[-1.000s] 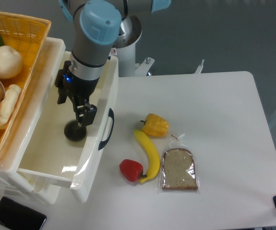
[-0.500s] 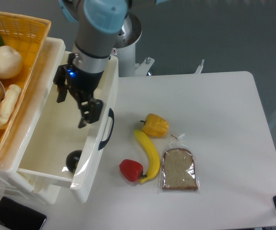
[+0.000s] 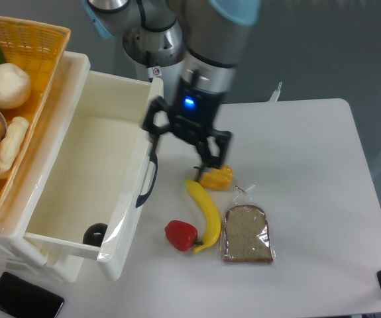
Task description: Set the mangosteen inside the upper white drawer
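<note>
Black pincer [image 3: 185, 147] spread wide, empty, above table; mangosteen [image 3: 95, 234] sits in upper white drawer [image 3: 77, 172] front corner.

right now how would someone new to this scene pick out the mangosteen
Find the upper white drawer pulled open at the table's left. Inside, in its front corner nearest the dark handle, sits the mangosteen: a small glossy black ball, the only thing in there.

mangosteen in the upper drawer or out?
In. The mangosteen lies in the front corner of the open upper drawer; the hand is empty.
</note>
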Tool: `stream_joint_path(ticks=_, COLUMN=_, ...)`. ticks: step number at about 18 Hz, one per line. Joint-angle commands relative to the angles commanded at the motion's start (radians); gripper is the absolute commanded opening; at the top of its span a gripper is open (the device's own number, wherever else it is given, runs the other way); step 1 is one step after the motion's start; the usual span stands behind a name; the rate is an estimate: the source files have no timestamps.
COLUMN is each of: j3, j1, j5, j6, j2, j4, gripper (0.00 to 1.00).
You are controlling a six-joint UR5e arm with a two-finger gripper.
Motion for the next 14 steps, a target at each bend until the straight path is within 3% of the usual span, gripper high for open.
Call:
stream_joint_path(ticks=6, j3=0.012, j1=0.121, j5=0.141, j6=0.29, j2=-0.146, j4=0.019, gripper=1.0)
stream_joint_path(ticks=9, j3=0.029, j1=0.138, j5=0.177, j6=0.446, j2=-0.204, j4=0.02, gripper=1.0)
stream_joint_path(ticks=11, j3=0.035, j1=0.14, j5=0.258, j6=0.544, j2=-0.232, j4=0.02, gripper=1.0)
stream_joint_path(ticks=14, j3=0.046, j1=0.138, j5=0.318, j6=0.606, j2=-0.273, j4=0.045, gripper=1.0)
